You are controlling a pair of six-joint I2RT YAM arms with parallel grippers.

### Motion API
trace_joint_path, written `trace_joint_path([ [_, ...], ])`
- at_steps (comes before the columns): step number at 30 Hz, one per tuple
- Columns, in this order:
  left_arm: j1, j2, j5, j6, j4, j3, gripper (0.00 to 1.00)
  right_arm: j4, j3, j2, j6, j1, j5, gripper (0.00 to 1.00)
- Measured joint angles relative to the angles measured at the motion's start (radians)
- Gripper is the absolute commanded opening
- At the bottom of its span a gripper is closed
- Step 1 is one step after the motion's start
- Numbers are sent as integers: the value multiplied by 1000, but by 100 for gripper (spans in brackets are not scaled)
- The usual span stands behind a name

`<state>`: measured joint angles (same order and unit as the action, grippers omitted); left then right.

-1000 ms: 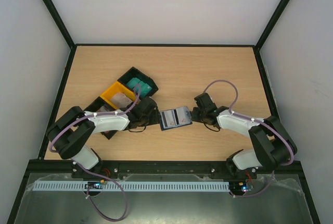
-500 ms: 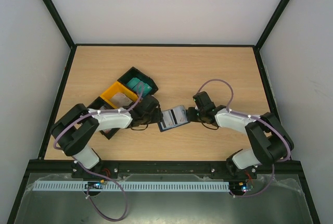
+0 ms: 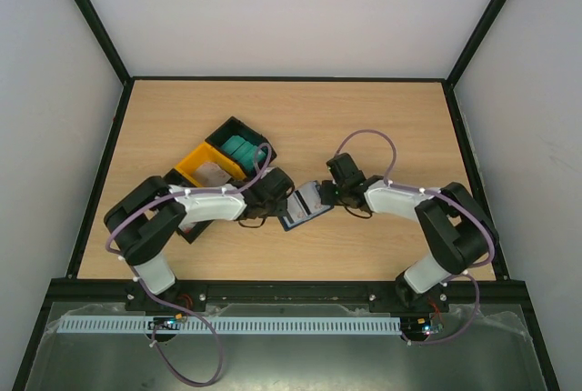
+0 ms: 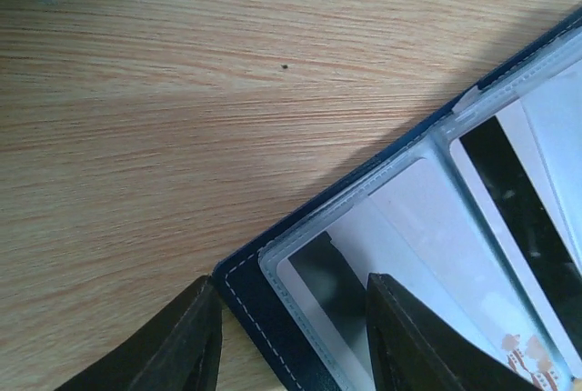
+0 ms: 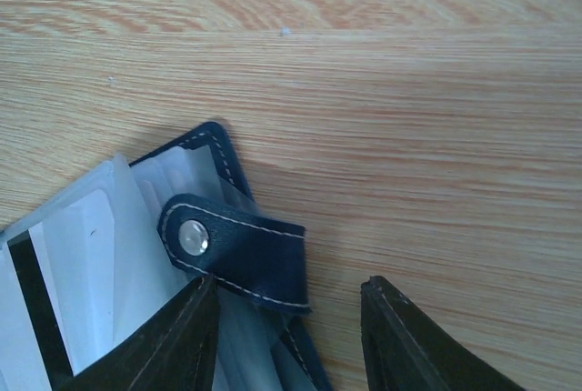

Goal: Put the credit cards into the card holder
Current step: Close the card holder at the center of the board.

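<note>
The navy card holder [image 3: 305, 204] lies open on the table between my two grippers. My left gripper [image 3: 284, 207] is open and straddles its left corner [image 4: 245, 309]; one finger [image 4: 186, 341] sits on the wood beside the corner, the other over the clear pockets. Whitish credit cards with black stripes [image 4: 514, 195] sit in those pockets. My right gripper [image 3: 324, 197] is open and straddles the snap tab [image 5: 241, 250]. In the wrist views the left gripper [image 4: 296, 341] and right gripper [image 5: 289, 336] each show a wide gap. Teal cards [image 3: 242, 148] and a whitish card [image 3: 215, 174] lie in the tray.
A black-and-yellow three-compartment tray [image 3: 195, 162] lies slanted just left of and behind the left gripper. Black frame rails border the wooden table [image 3: 364, 118] at the left, right and back.
Both grippers have moved in toward each other. The card holder has slid slightly left and looks narrower from above, turned counterclockwise but still open.
</note>
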<state>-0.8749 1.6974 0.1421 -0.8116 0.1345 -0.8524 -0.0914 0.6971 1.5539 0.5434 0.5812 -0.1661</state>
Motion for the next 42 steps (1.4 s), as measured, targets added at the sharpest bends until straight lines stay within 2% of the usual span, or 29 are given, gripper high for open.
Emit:
trace_joint_path([
  [5,-24,34,56,23,69,-48,40,0,30,31,-26,32,29,46],
  [9,-35,50,82,25,101,-69,39,-3,75,70,-35,46,76,42],
  [16,-37,50,87,25,103,-69,40,-36,124,115,8,51,192,26],
  [19,-37,50,85,26,99,-69,41,-56,127,116,24,51,203,15],
  [21,-37,50,84,27,95,-69,41,-70,126,114,34,51,203,4],
  [22,-36,50,82,27,95,-69,41,-77,126,111,42,49,202,2],
  [33,-34,78,38,27,11,-84,41,-127,122,-94,68,49,140,2],
  [38,-29,103,-39,18,-112,-82,40,-140,117,-162,72,49,74,2],
  [42,-16,124,-128,-11,-286,-40,38,-143,98,-173,101,49,1,2],
])
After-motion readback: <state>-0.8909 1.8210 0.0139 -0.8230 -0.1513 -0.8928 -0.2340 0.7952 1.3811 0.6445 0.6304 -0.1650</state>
